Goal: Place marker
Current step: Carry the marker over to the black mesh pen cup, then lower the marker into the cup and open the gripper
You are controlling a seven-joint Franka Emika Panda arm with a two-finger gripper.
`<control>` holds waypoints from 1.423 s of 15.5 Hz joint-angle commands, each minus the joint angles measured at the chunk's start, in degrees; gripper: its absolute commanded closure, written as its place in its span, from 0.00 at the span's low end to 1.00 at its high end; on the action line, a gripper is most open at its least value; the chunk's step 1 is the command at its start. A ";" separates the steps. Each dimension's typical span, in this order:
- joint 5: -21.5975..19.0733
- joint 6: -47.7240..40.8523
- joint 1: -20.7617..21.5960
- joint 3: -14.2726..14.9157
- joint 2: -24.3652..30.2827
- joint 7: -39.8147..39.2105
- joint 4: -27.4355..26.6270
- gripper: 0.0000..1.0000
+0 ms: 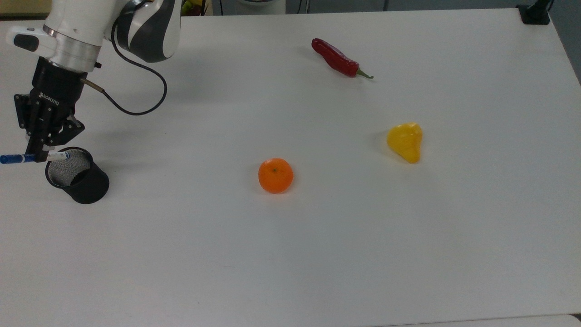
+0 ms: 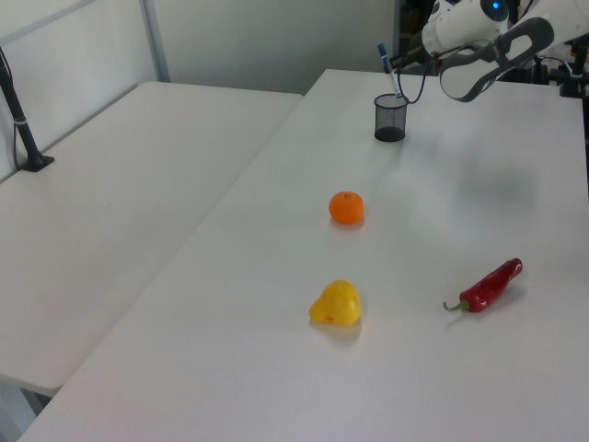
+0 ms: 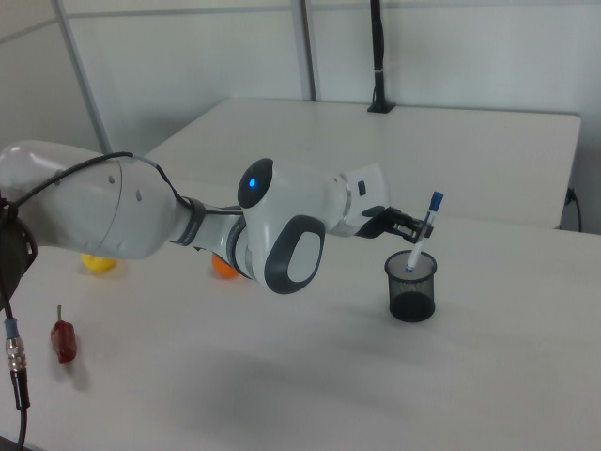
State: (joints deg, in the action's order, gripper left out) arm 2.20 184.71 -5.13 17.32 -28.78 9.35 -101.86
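We can read one word, "ROBOTIQ", in white letters on the black gripper (image 1: 40, 156) body at the left edge of the top view. We find no other legible text.

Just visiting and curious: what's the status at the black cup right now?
Pincer shut on marker. Marker tilted, lower tip at mesh cup mouth, not released. Nothing in the way.
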 commanded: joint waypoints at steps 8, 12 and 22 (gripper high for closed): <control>0.43 1.00 0.38 -0.01 -0.05 0.15 -2.47 0.36; 0.43 0.21 0.38 -0.01 0.30 0.32 -2.38 0.00; 0.17 -6.17 0.21 -0.01 3.72 0.67 -2.21 0.00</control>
State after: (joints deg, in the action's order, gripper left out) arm 2.21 184.78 -5.08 17.22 -29.18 9.37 -102.92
